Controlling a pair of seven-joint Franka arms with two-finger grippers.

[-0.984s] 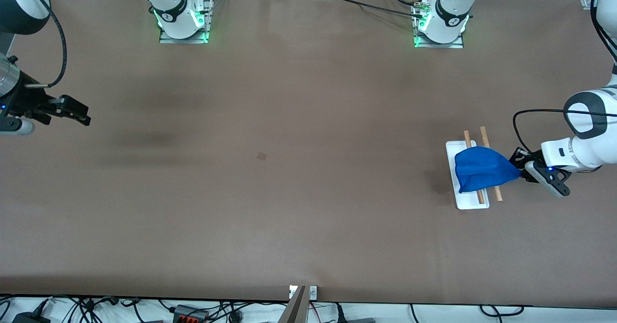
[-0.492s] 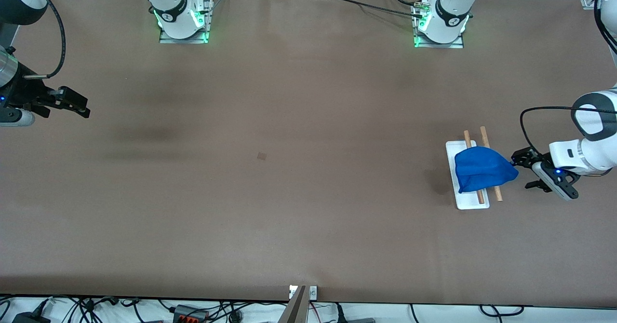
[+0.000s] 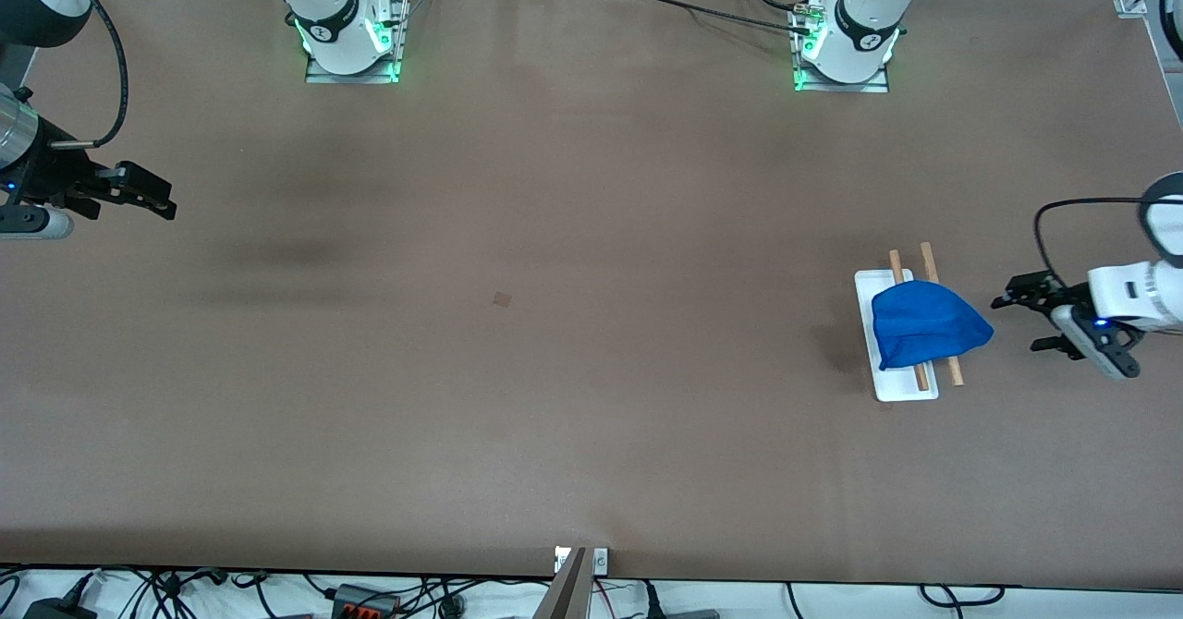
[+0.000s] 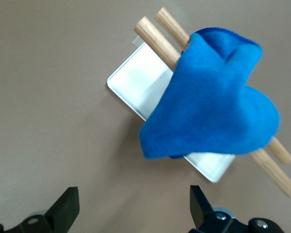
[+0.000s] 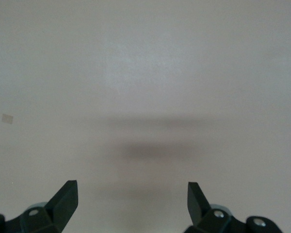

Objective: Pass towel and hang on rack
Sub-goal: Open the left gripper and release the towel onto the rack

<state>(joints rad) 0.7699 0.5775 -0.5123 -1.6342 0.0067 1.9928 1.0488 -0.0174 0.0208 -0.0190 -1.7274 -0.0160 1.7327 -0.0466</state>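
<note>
Hanging: blue towel [image 3: 924, 325] draped over the rack [image 3: 906, 388] rods, toward the left arm's end of the table. Left gripper [image 3: 1021, 321] just beside it, fingers spread, empty. Right gripper [image 3: 164, 203] well apart, spread, waiting.

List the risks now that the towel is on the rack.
1. The blue towel is bunched, with most cloth toward the left arm's end of the rack, so it may slide off the rods.
2. The open left gripper is close beside the towel's corner; a stray move might snag it.
The right gripper, open, waits at its end.
</note>
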